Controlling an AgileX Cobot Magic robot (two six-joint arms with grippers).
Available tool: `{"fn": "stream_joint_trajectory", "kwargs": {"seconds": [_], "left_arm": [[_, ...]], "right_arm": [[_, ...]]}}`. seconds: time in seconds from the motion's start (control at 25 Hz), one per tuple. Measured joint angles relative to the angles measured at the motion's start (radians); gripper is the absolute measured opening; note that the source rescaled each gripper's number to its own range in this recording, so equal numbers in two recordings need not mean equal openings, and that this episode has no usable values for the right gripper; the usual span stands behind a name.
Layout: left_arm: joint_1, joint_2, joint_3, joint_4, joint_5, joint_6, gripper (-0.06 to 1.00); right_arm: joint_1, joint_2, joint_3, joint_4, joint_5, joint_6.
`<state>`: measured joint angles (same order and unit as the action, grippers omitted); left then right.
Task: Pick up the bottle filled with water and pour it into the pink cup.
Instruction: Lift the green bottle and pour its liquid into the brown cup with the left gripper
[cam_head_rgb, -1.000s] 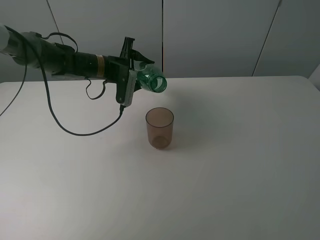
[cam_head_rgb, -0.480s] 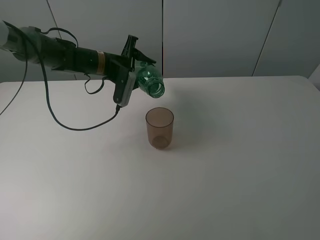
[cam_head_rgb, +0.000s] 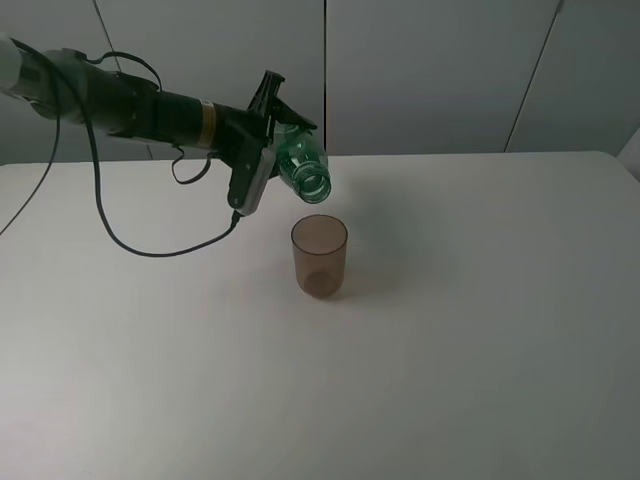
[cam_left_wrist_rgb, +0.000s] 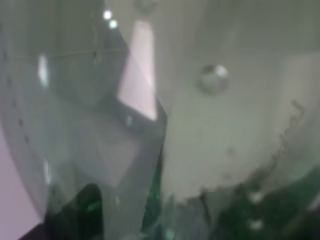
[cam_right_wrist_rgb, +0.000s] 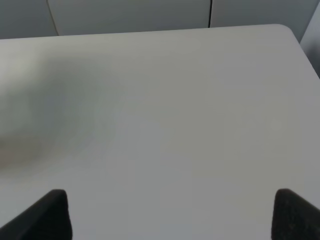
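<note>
**A:** What have the jaws of the left gripper got?

**B:** They're clenched on the body of a slim, transparent green plastic bottle with no cap (the wrist camera sits so close it shows only green blur).

**A:** And where is it?

**B:** In the air above the small, translucent brownish-pink plastic cup. It is tipped past level, with its mouth aimed down at the cup's rim and clear of it. The cup stands upright on the white table.

**A:** So how far along is it?

**B:** The pick-up and the carry look done, and I'd say the pour is the step in hand. I can't make out a stream, or any water in the cup. What's left is probably more tilt until it empties.

**A:** The other arm?

**B:** The right gripper has its jaws spread wide with nothing between them, over bare table, and the cup isn't in its view.
</note>
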<state>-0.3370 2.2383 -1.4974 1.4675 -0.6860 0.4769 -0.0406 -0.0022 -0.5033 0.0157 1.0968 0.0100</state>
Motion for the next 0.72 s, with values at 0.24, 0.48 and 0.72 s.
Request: {"fn": "stream_joint_trajectory", "kwargs": {"seconds": [0.24, 0.48, 0.72], "left_arm": [[-0.002, 0.000, 0.000, 0.027, 0.005, 0.000, 0.02], [-0.002, 0.000, 0.000, 0.037, 0.010, 0.024, 0.02], [-0.002, 0.000, -0.002, 0.041, 0.028, 0.055, 0.02]], "right_arm": [[0.000, 0.000, 0.000, 0.000, 0.000, 0.000], [0.000, 0.000, 0.000, 0.000, 0.000, 0.000], [0.000, 0.000, 0.000, 0.000, 0.000, 0.000]]}}
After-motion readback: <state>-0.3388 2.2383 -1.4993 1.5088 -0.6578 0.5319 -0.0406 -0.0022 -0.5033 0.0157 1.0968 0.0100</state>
